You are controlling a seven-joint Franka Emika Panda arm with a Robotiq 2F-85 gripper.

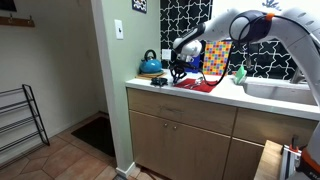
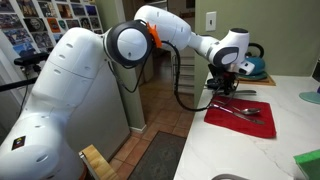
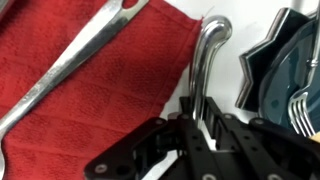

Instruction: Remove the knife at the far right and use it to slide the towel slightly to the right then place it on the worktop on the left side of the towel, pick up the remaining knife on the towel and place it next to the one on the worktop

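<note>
Gripper (image 3: 198,122) looks clamped on the far-right knife (image 3: 207,60): in the wrist view the jaws sit narrow with the silver handle running straight up between them, no gap showing either side (tight enough to read as a grip, though the contact itself is partly hidden by the black finger links). Knife long axis runs bottom to top of the wrist view, curved end away from the gripper, parallel to the towel (image 3: 120,110) edge and just beside it, over white worktop rather than on the cloth. Towel lies to the wrist-view left of the held knife. The remaining knife (image 3: 85,55) lies on the red cloth diagonally, well apart from the held one. A dark blue object (image 3: 272,70) with fork tines by it sits close on the other side, so little room that way. Judgement: the slide turns on this side-by-side relation, blade flat against the towel edge and pushed across its own axis; a tilt would ride over the cloth. Arm pose: in an exterior view the gripper (image 2: 222,88) points roughly straight down at the far edge of the towel (image 2: 240,120), forearm reaching out from the big white base, wrist bent down. In an exterior view the arm comes over the worktop (image 1: 160,90) from frame right, gripper (image 1: 178,72) low beside the blue kettle (image 1: 151,66). Whether the knife is lifted or resting, cannot tell.
</note>
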